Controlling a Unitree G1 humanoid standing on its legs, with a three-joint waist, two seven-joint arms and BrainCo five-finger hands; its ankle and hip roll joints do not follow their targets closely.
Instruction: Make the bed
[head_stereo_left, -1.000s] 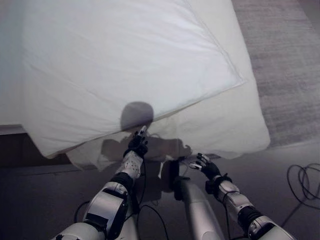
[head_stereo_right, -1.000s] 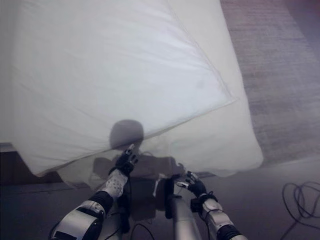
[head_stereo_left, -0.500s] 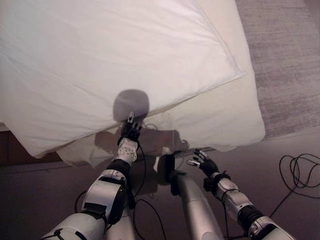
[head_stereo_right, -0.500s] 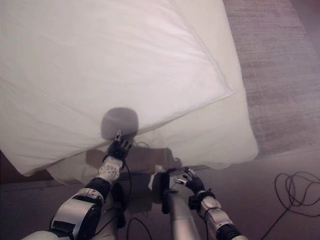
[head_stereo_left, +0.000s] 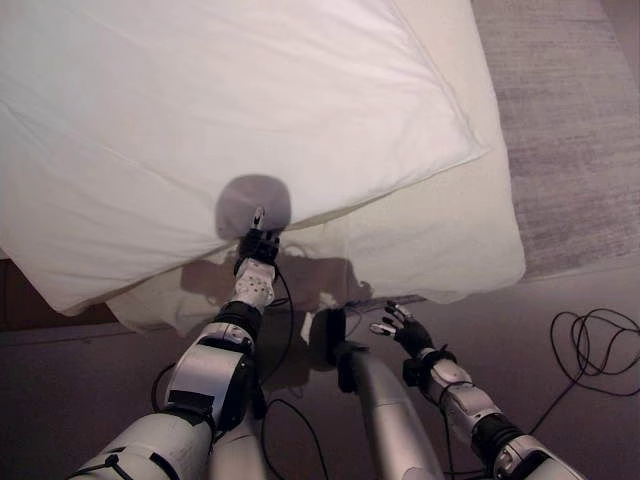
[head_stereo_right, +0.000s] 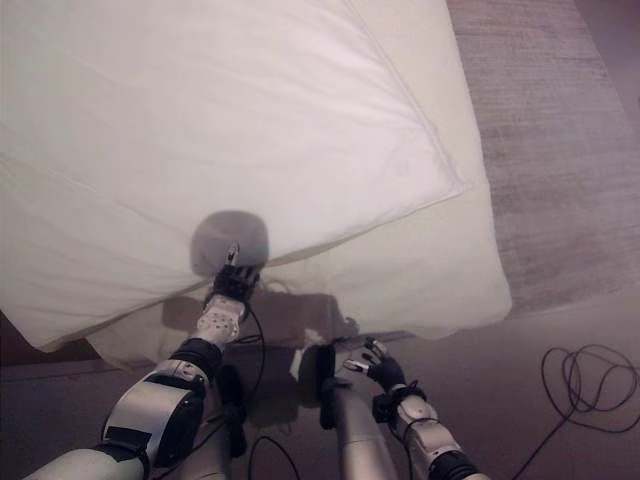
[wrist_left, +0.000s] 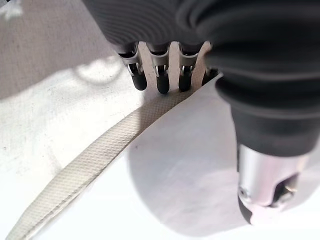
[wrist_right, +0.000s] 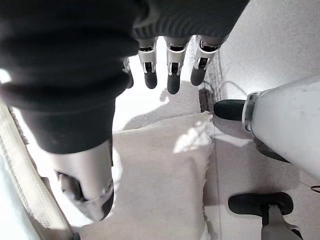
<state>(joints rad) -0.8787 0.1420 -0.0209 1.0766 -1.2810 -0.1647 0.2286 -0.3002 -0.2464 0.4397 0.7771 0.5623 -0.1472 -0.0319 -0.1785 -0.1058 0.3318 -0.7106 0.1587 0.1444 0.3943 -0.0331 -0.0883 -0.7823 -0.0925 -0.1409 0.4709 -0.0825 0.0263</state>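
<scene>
Left hand: I see my left hand (head_stereo_left: 257, 247) reaching up to the near edge of the duvet (head_stereo_left: 230, 130); in its wrist view the fingers (wrist_left: 160, 75) are straight and relaxed just past the duvet's stitched border, thumb apart over the white cloth, nothing pinched.
Right hand: my right hand (head_stereo_left: 407, 328) hangs low and near, to the right, over the floor (head_stereo_left: 560, 410) just below the bed's corner; its fingers (wrist_right: 171, 75) are loosely spread and hold nothing.
Duvet: white, lying skewed across the bed (head_stereo_left: 470, 240), its near edge overhanging the near left side and its right corner pointing out over the mattress.
Sheet: a cream sheet (wrist_right: 160, 185) with a frayed edge hangs down the near side, below the duvet.
Rug: a grey rug (head_stereo_left: 570, 130) lies on the floor to the right of the bed.
</scene>
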